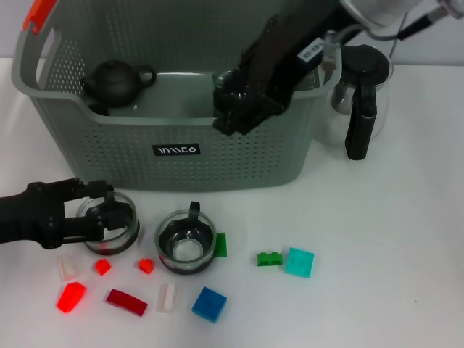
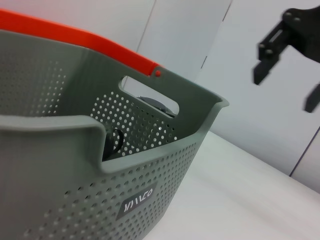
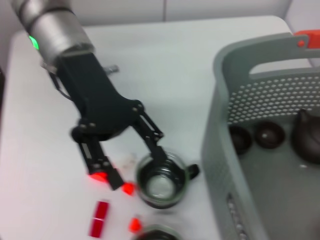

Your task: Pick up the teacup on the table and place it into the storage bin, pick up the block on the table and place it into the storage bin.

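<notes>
Two glass teacups stand on the white table in front of the grey storage bin. My left gripper is open, its fingers above the left teacup. In the right wrist view that left gripper has one finger above the teacup's rim and the other apart from it. The second teacup stands free. Loose blocks lie in front: red, blue, teal, green. My right gripper hangs open over the bin with nothing in it.
A dark teapot and small dark cups sit inside the bin. A glass coffee pot with a black handle stands right of the bin. The bin's orange handle clip shows in the left wrist view.
</notes>
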